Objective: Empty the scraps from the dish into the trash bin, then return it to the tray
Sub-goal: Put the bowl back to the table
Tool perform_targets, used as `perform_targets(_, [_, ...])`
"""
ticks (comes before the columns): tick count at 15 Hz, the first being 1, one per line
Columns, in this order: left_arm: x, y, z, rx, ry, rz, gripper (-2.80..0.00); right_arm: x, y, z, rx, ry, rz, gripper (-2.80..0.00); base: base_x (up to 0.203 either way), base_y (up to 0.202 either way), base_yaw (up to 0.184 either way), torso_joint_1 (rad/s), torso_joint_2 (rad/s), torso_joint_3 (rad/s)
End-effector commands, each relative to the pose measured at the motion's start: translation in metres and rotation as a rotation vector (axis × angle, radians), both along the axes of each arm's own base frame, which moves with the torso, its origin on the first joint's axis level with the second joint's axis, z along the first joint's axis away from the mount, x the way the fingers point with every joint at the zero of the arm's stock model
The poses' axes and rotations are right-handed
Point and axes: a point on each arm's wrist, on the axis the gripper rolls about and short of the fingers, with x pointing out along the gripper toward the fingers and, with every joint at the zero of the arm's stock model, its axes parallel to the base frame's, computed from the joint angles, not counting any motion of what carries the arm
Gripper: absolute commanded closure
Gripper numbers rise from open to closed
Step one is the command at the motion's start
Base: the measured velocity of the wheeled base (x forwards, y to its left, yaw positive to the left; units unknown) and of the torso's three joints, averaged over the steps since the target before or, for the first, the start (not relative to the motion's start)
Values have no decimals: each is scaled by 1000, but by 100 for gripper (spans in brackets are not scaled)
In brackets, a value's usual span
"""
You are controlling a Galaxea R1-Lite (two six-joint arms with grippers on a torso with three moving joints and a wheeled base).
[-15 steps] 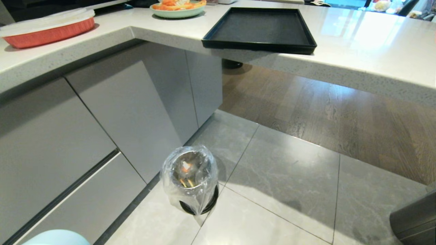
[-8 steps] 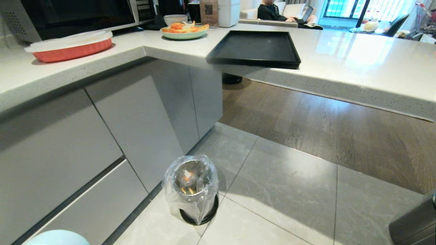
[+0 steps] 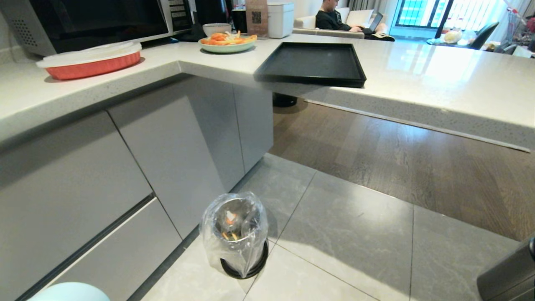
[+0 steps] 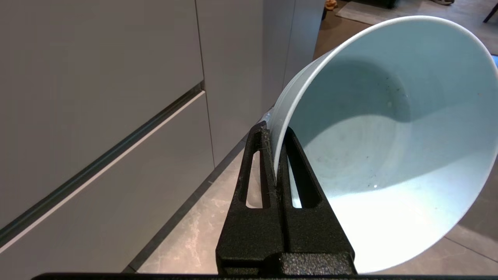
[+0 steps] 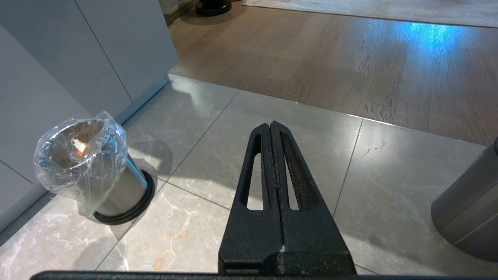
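- The left end effector [image 4: 275, 155] was clamped on the rim of the bowl [image 4: 389, 147], one finger inside the wall and one outside.
- The bowl was tipped on its side, its pale inside facing the wrist camera and bare apart from a few tiny specks.
- In the head view only a sliver of the bowl's light-blue outside [image 3: 69, 292] showed, at about 7 o'clock at the lower edge, low beside the grey cabinet drawers [image 3: 75, 200].
- The right end effector [image 5: 271, 155] was closed with nothing between its fingers, which lay pressed together over the grey floor tiles [image 5: 249, 128].
- The trash bin [image 3: 235, 232] stood on the tiled floor just beside the cabinet base, at about 6 o'clock in the head view, with its crinkled clear bag folded over the rim.
- A few orange and pale scraps [image 3: 229, 219] lay inside the bin; the right wrist view also showed them [image 5: 79, 147] within the bin [image 5: 89, 171].
- The black tray [image 3: 311, 65] lay on the light worktop [image 3: 439, 79] at about 12 o'clock, its near edge jutting slightly past the worktop's front edge, with nothing on it.
- Beyond the tray's left corner, at about 11 o'clock, sat a green plate of carrot sticks [image 3: 226, 41], and behind it a small bowl [image 3: 216, 28].
- A red baking dish with a white lid [image 3: 92, 60] sat on the worktop at about 10 o'clock, in front of a microwave [image 3: 96, 19].
- A person [image 3: 334, 19] sat in the far room with a laptop.
- A dark cylindrical part [image 3: 508, 276] showed at about 4 o'clock in the head view.
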Motion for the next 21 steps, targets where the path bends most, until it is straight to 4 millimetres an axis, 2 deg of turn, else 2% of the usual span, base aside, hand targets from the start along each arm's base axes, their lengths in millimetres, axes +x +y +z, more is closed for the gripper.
perform_targets(1, [0, 0, 0, -1, -1, 1, 0, 0, 0, 0, 0, -1, 0, 0, 0, 0, 0, 0, 0, 0])
perform_targets(21, [0, 0, 0, -3, -1, 1, 0, 0, 0, 0, 0, -1, 0, 0, 0, 0, 0, 0, 0, 0])
